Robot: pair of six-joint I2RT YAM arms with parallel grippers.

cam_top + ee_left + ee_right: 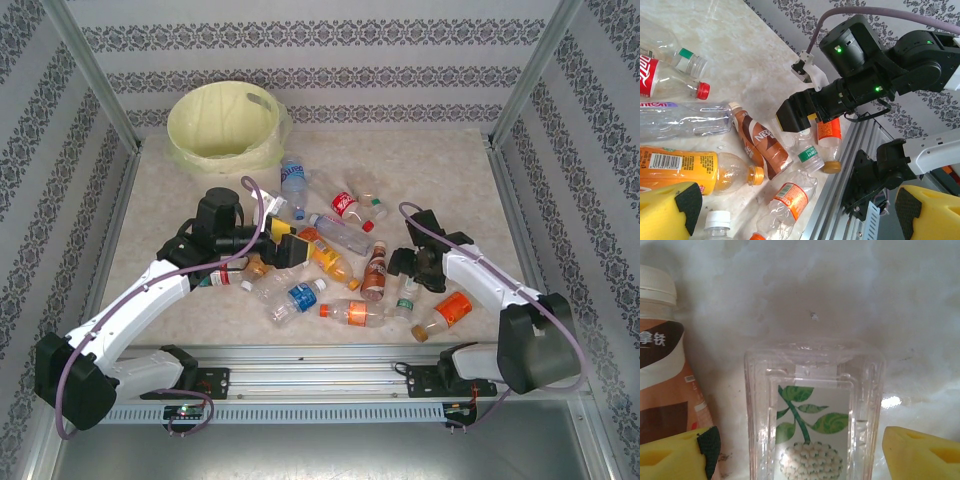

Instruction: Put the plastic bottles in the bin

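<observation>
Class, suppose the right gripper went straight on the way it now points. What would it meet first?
Most likely the clear bottle with the green-leaf label, which lies between the fingers of the open right gripper, with the table beneath it. The remaining gap is unclear.

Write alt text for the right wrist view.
A clear square-sided plastic bottle with a green leaf label sits on the pale marbled table, between the two yellow fingertips of the open right pincer. A brown-labelled bottle with a white cap is beside it at the frame's left edge.
</observation>
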